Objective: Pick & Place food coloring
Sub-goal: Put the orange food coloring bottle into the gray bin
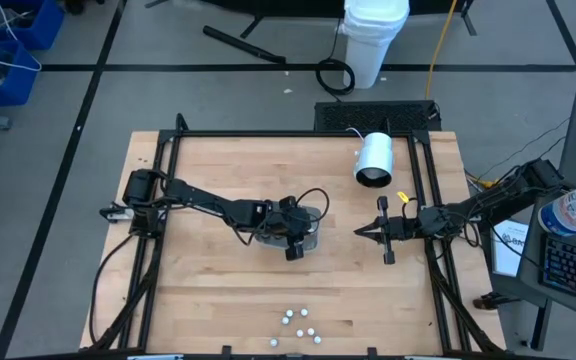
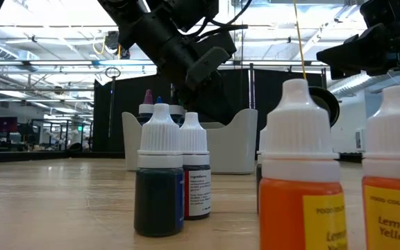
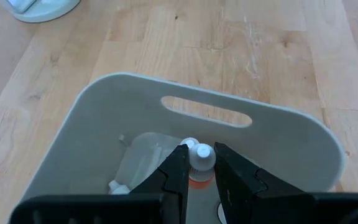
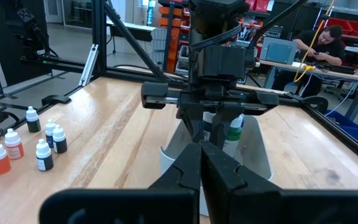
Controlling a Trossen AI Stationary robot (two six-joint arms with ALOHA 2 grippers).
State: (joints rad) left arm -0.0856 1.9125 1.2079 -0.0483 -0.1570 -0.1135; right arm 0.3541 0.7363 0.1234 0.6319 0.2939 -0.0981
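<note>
- While reaching from the table's left edge to the grey tray (image 1: pixel 313 238) mid-table, left gripper (image 3: pixel 201 163) pointed down inside tray, fingers narrowly parted, clamped on white cap of orange food coloring bottle (image 3: pixel 200 160).
- Other bottles visible inside tray too.
- Right gripper (image 4: pixel 201 146) stretched level, right of tray, aimed at it, fingers fully closed, holding nothing.
- Loose food coloring bottles (image 1: pixel 301 323) clustered near table's front edge, well apart from tray.
</note>
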